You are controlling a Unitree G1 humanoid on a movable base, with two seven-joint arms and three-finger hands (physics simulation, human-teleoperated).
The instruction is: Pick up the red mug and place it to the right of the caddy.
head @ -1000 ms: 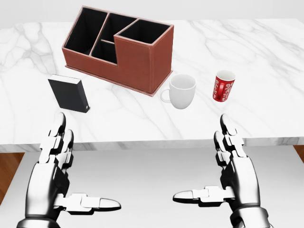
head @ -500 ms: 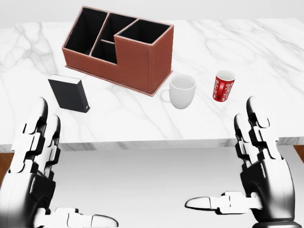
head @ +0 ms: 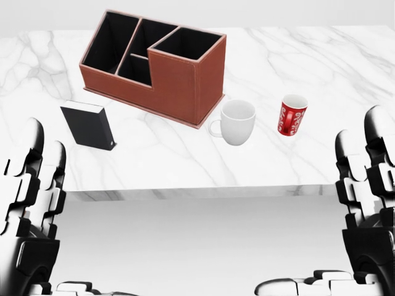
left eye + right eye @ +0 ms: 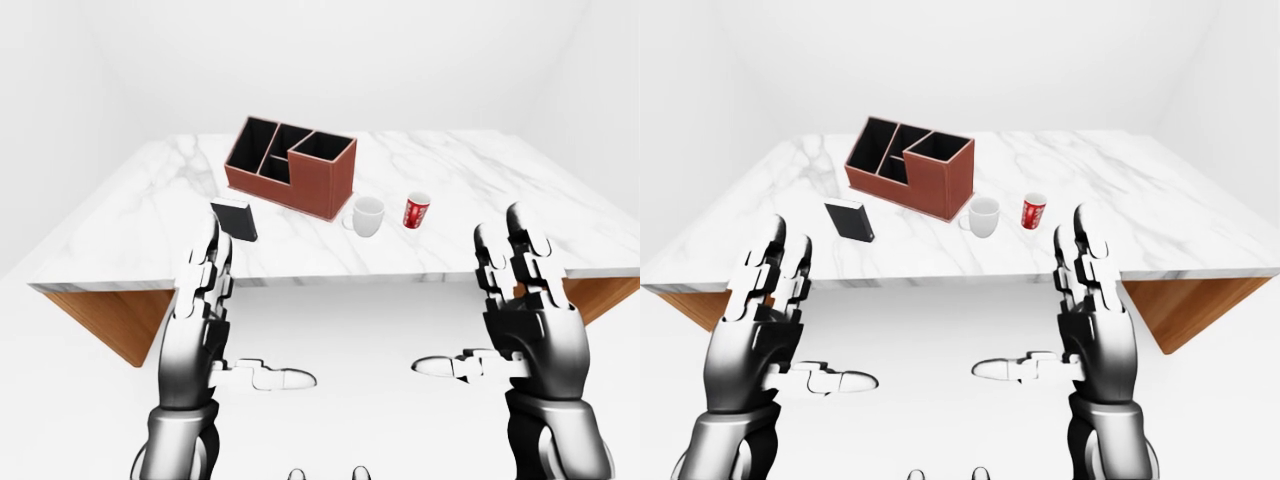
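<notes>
The red mug (image 3: 291, 115) stands upright on the white marble table (image 3: 345, 68), to the right of a white mug (image 3: 237, 122). The brown caddy (image 3: 154, 65) with dark compartments stands at the upper left of the table. My right hand (image 4: 520, 310) is open, fingers up, below the table's near edge and right of the red mug. My left hand (image 4: 205, 300) is open, fingers up, below the near edge on the left. Both hands are empty and apart from everything.
A small black box (image 3: 88, 125) stands on the table left of the caddy's near end. The white mug sits between the caddy and the red mug. The table's near edge (image 3: 197, 192) runs across the head view.
Both hands have spread outward to the head view's sides and risen, nearer the camera. The mugs, the caddy and the box stand as before.
</notes>
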